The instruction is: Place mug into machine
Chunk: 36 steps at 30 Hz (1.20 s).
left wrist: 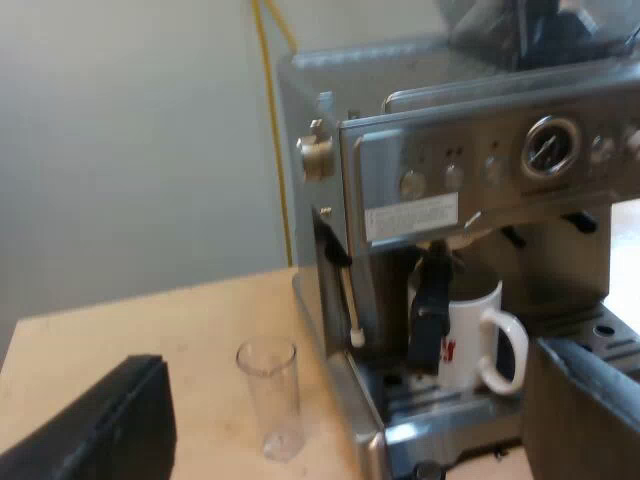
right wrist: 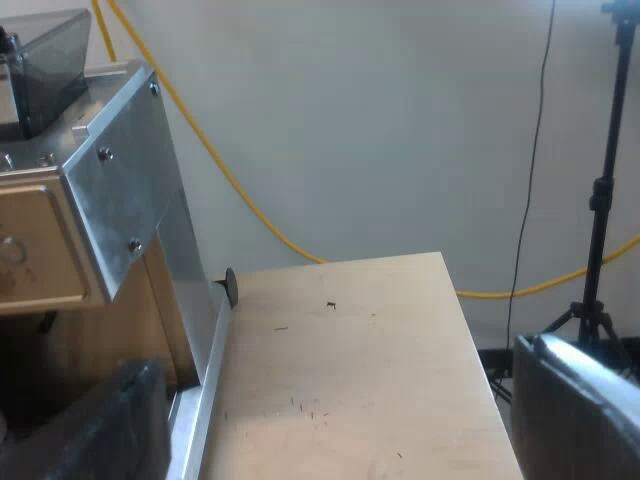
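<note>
Both are hanging wide open, empty: my left hand (left wrist: 345, 405) facing the mug (left wrist: 470, 335) sitting on the espresso machine (left wrist: 480, 170)'s tray (left wrist: 425, 405), my right hand (right wrist: 340, 410) over open bench (right wrist: 350, 320) along the machine's side edge.

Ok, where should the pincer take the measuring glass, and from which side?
Grip the measuring glass around its wall, about halfway up, coming level from the bare table side, away from the espresso machine. It stands upright and free, tall and narrow, so the open left pincer should span it.
</note>
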Tool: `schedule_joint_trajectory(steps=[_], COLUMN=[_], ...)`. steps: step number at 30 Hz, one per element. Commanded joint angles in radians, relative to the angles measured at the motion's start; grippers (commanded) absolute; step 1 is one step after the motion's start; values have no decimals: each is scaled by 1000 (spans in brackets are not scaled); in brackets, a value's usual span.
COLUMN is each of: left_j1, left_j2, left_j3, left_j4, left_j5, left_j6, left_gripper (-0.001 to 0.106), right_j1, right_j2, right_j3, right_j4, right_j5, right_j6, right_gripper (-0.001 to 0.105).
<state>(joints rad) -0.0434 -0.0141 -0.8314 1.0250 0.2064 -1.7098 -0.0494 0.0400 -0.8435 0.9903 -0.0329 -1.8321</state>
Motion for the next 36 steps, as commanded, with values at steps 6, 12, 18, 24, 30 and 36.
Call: schedule_joint_trajectory(steps=[6, 12, 18, 24, 30, 36], left_j1=[0, 0, 0, 0, 0, 0], left_j2=[-140, -141, -138, -136, -137, -137], left_j3=[-11, -1, 94, 205, 261, 296], left_j4=[82, 92, 27, -45, -65, -65], left_j5=[-39, -45, -55, -87, -106, -106], left_j6=[-15, -13, -13, -13, -13, -13], left_gripper=[71, 71, 71, 71, 71, 71], right_j1=[-5, -5, -5, -5, -5, -5], right_j2=[-94, -94, -94, -94, -92, -92], right_j3=[23, 51, 113, 185, 237, 268], right_j4=[63, 61, 53, 43, 38, 38], right_j5=[5, 6, 3, -15, -16, -16], right_j6=[6, 19, 18, 18, 18, 18], right_gripper=[71, 71, 71, 71, 71, 71])
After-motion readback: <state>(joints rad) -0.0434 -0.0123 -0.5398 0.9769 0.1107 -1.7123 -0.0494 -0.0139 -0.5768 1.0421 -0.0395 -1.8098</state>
